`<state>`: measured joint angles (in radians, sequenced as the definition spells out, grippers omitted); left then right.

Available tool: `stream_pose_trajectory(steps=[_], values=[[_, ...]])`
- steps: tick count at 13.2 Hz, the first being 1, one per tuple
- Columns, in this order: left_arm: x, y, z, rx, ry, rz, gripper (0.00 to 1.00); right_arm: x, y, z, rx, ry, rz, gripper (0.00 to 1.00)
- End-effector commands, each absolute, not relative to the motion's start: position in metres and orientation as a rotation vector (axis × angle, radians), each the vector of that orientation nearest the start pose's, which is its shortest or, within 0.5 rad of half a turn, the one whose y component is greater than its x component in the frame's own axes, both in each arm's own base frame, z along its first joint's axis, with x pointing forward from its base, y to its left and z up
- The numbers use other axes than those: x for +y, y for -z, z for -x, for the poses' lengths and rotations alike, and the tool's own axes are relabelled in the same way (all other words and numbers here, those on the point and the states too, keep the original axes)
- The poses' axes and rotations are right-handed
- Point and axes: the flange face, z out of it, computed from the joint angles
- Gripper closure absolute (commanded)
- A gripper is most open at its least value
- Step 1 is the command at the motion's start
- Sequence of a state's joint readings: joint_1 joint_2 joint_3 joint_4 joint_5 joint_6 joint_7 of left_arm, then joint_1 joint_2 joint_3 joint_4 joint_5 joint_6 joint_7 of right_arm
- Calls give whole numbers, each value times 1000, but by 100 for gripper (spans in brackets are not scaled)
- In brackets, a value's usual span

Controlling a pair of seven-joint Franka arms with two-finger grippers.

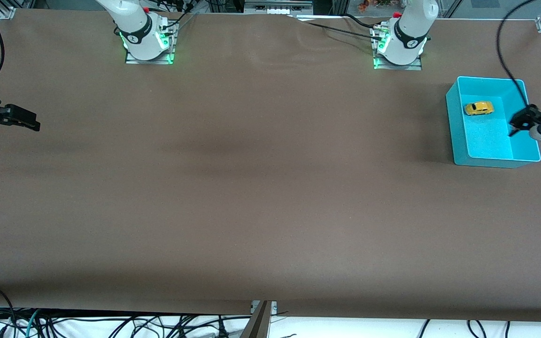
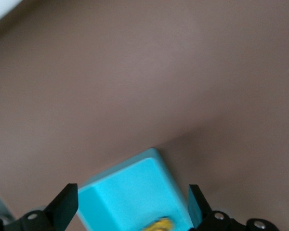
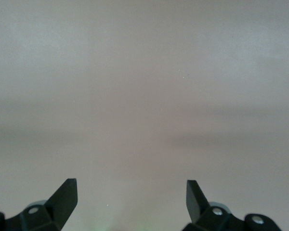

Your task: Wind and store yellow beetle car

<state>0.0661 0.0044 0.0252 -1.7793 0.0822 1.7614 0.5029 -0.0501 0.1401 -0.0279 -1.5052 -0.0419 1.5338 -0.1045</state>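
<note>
Your yellow beetle car (image 1: 479, 108) sits inside the turquoise bin (image 1: 456, 122) at the left arm's end of the brown desk (image 1: 251, 188), your left claw (image 1: 518, 123) hangs spread wide and empty over that bin, and your right claw (image 1: 28, 123) waits, equally wide and empty, over the desk's right-arm end.

The turquoise bin (image 1: 458, 126) is set near the table (image 1: 251, 188) edge at the left arm's end; its walls enclose the yellow beetle car (image 1: 479, 108), reachable only from above.
</note>
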Motion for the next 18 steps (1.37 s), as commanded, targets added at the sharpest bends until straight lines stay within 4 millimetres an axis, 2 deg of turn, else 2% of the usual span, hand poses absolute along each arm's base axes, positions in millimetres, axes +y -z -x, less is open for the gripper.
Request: stream_pose_trajectory(steps=[1,2,3,5,6,8,9,10,11,12,16,18], values=[[24,-554,-543,112,-107,3229,0,-51,-576,-589,-40,-177,3173,0],[23,-554,-541,-19,-137,3282,0,-52,-576,-590,-40,-172,3174,0],[26,-564,-542,-99,-126,3286,0,-52,-576,-590,-40,-167,3174,0],[16,-567,-541,-136,-151,3277,0,-52,-575,-590,-40,-170,3175,0],[5,-568,-541,-152,-157,3268,0,-52,-576,-591,-40,-168,3179,0],[-11,-578,-543,-60,-116,3164,0,-52,-575,-592,-43,-161,3181,0],[-13,-587,-546,-7,-75,3081,0,-52,-575,-592,-43,-161,3181,0],[-8,-588,-550,4,-64,3051,0,-52,-575,-592,-43,-161,3181,0],[-2,-590,-552,4,-52,3058,0,-52,-576,-591,-43,-159,3181,0],[-5,-592,-552,14,-54,3065,0,-51,-575,-592,-46,-161,3181,0],[-10,-636,-550,-16,-62,3072,0,-52,-575,-592,-43,-161,3181,0],[-7,-634,-547,-92,-84,3134,0,-52,-575,-592,-41,-161,3181,0]])
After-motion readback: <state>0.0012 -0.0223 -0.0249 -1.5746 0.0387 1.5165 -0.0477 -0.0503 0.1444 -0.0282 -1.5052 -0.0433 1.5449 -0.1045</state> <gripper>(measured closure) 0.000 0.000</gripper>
